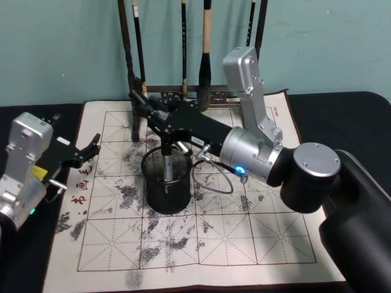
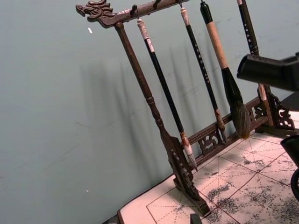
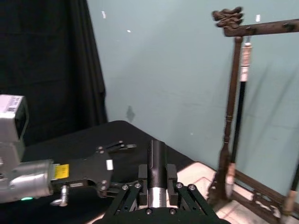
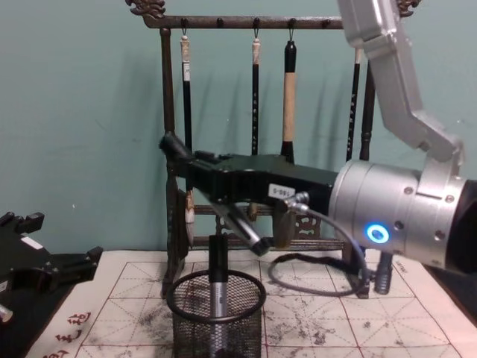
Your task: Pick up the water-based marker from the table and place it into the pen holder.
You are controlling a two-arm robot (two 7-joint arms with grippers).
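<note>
Lower end of slim black-and-silver marker (image 4: 217, 287) in plain view above small round black wire-mesh cup (image 4: 216, 317); right pincer (image 4: 223, 246) clamped on marker w/ it tilted. Left pincer (image 1: 91, 146) apart, parked.

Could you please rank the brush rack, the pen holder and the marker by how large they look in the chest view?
Largest to smallest as seen:
1. Brush rack, though it stands farther back.
2. Pen holder, partly cut off by the bottom edge.
3. Marker, tilted above the holder, held by the right pincer.
</note>
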